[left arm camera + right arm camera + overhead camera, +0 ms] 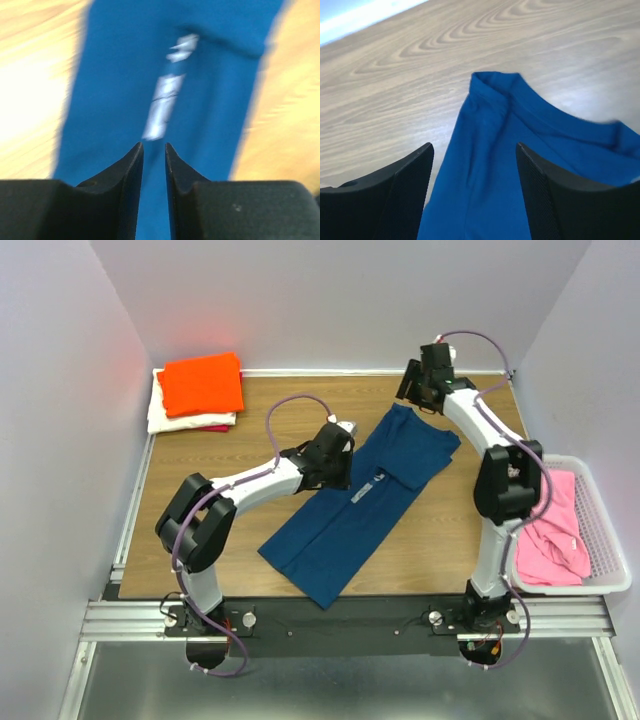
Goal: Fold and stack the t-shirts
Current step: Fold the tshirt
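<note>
The navy blue t-shirt (345, 520) lies on the wooden table (200, 455), folded into a long diagonal strip with a small white print (367, 488). My left gripper (340, 468) hovers over its middle. In the left wrist view my left gripper (154, 145) has its jaws nearly together, with nothing between them, above the blurred shirt (125, 75) and print (162, 105). My right gripper (418, 390) is at the far end of the shirt. In the right wrist view my right gripper (474, 146) is wide open and empty above the shirt's corner (490, 175).
A folded stack sits at the far left corner: an orange t-shirt (202, 383) on a cream-white one (165, 418), with a red edge (215, 427) beneath. A white basket (610, 540) at the right edge holds a crumpled pink t-shirt (555, 530).
</note>
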